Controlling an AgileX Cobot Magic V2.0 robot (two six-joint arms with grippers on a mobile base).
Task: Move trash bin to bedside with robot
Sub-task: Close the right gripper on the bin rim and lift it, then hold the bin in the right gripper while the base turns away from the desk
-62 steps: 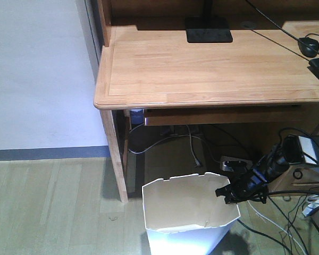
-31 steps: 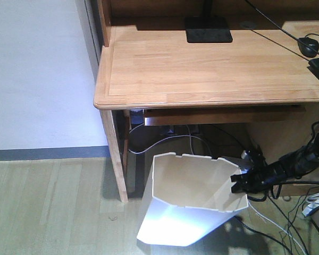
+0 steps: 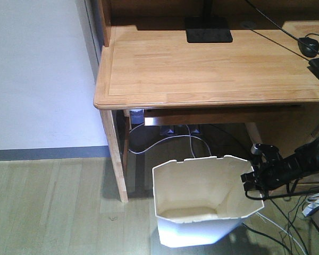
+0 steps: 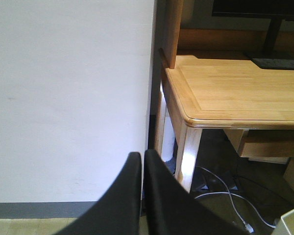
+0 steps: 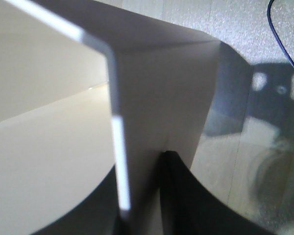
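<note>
Left gripper of mine is pinched together on nothing, facing the desk at its front-left corner. Below the desk's front edge, right of that corner, is the trash bin (roughly upright), its right rim clamped in my right gripper.

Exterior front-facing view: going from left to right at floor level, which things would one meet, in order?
white wall with its grey baseboard → wooden desk leg → trash bin → right gripper, clamped on the bin's right rim.
</note>
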